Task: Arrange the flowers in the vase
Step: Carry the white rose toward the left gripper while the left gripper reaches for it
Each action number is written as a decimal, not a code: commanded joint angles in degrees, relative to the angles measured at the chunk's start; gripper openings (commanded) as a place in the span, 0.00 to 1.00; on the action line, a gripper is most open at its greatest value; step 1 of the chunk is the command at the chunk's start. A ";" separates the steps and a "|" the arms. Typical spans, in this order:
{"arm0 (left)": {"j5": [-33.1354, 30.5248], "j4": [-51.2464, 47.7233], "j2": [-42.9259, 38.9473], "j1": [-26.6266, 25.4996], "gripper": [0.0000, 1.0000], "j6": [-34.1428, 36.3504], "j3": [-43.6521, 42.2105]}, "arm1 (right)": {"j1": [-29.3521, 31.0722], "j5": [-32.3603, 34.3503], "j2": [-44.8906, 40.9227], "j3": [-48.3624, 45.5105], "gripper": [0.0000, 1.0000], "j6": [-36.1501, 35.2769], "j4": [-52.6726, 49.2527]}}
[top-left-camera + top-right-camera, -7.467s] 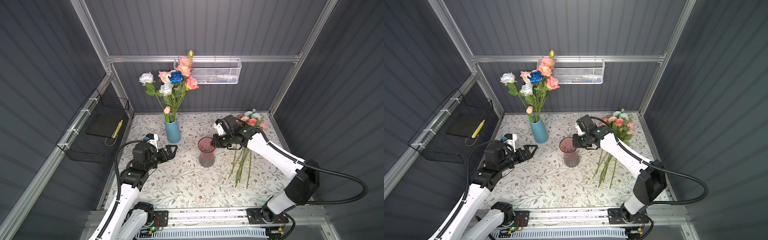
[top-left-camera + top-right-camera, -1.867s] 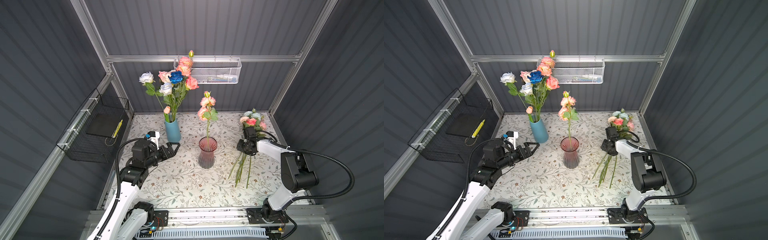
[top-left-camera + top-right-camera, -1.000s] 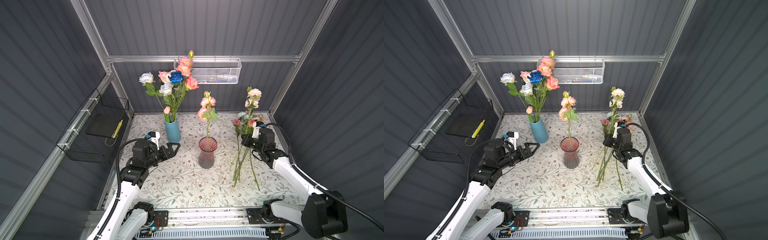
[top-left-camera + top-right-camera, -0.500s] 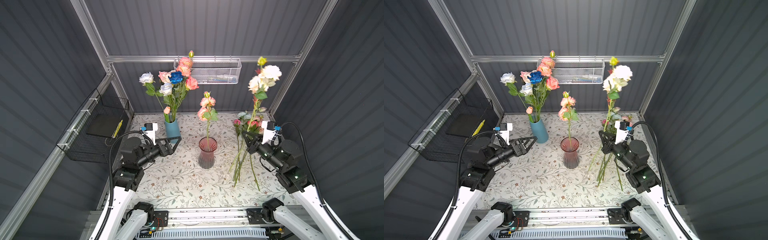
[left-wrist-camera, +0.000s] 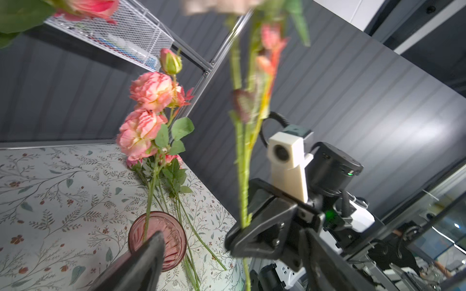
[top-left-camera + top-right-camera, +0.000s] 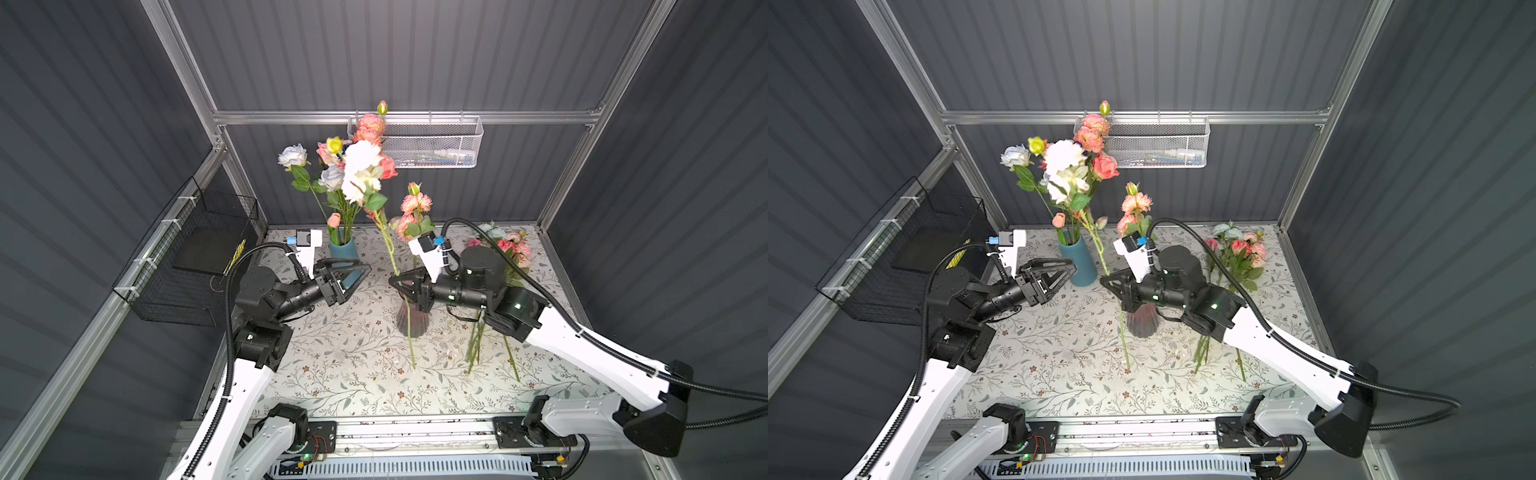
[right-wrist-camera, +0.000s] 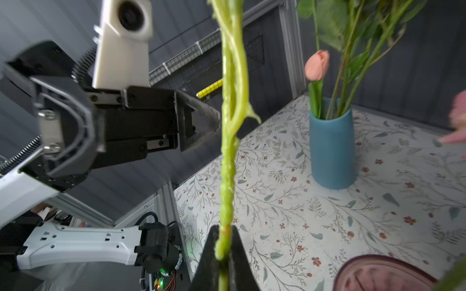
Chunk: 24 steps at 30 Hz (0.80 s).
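Now my right claw (image 6: 393,283) pinches the green stem of the cream-headed rose (image 6: 360,158) near the pink glass vase (image 6: 420,326) — my left claw (image 6: 355,280) gapes wide.

Grey ribbed walls (image 6: 415,54), floral tabletop (image 6: 353,374) — wire basket (image 6: 440,143)

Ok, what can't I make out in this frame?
Pink vase mouth: covered by the right gripper in both top views.
Held flower heads: cut off by the frame edge in the right wrist view, blurred in the left wrist view.
Wire basket contents: too small behind the mesh, both top views.
Blue vase bunch: partly hidden behind the held flower's heads, both top views.
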 commanded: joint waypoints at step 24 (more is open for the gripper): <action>-3.64 -7.86 2.41 -5.99 0.60 9.35 5.99 | 4.78 1.31 -1.50 1.15 0.00 -2.57 3.93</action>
